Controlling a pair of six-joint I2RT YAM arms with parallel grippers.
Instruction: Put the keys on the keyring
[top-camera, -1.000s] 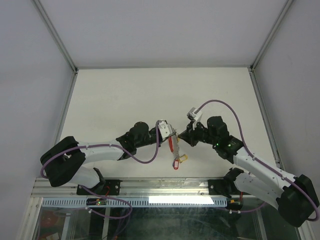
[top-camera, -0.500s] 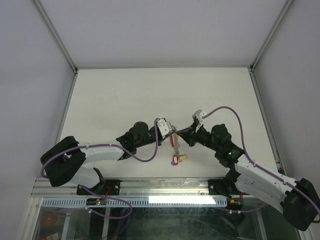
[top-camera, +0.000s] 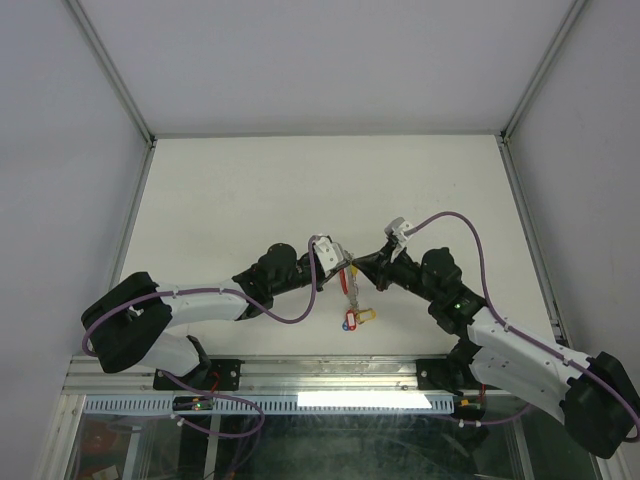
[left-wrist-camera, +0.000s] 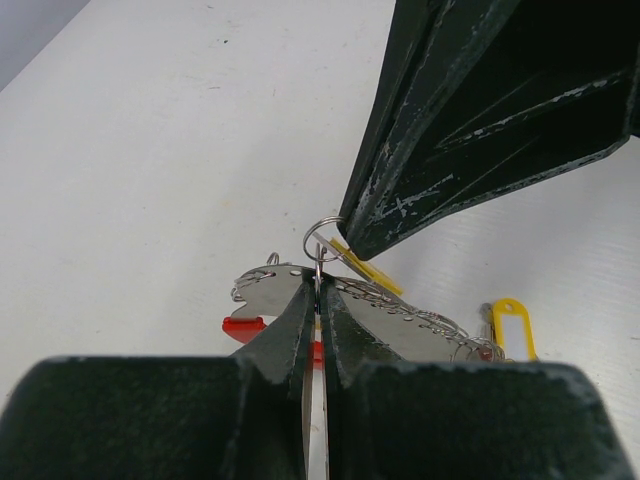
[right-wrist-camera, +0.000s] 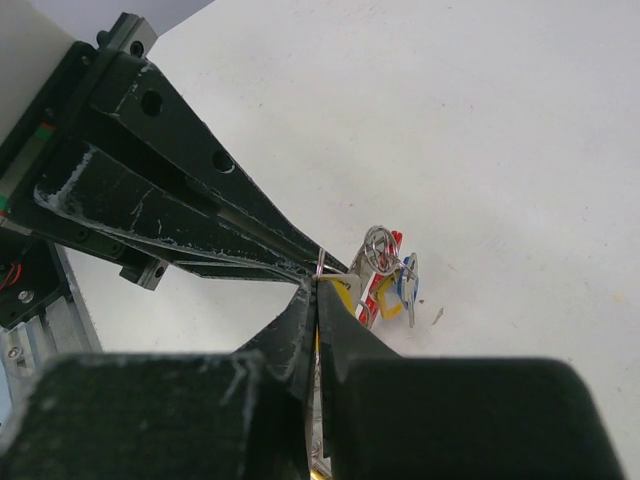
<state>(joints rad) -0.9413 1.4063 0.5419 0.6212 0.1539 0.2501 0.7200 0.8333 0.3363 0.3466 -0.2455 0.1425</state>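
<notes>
My left gripper (top-camera: 345, 268) is shut on the top of the keyring (top-camera: 346, 291), which hangs just above the table. In the left wrist view its jaws (left-wrist-camera: 318, 285) pinch a small wire ring against the keyring's silvery bar (left-wrist-camera: 400, 325); the red arc (left-wrist-camera: 243, 325) shows below. My right gripper (top-camera: 361, 268) meets it tip to tip and is shut on the small wire ring. Keys with red, yellow and blue tags (right-wrist-camera: 388, 272) dangle at the keyring's lower end (top-camera: 352, 320).
White tabletop (top-camera: 250, 190) with grey side walls and a metal rail (top-camera: 320, 372) at the near edge. Both arms reach in low from the near corners. Another yellow tag (left-wrist-camera: 508, 318) hangs at the right of the left wrist view.
Over the last second my right arm shifted right and lower at the elbow, and the hanging keys swung so the blue tag shows. Both grippers stayed shut; little changed in the last half second.
</notes>
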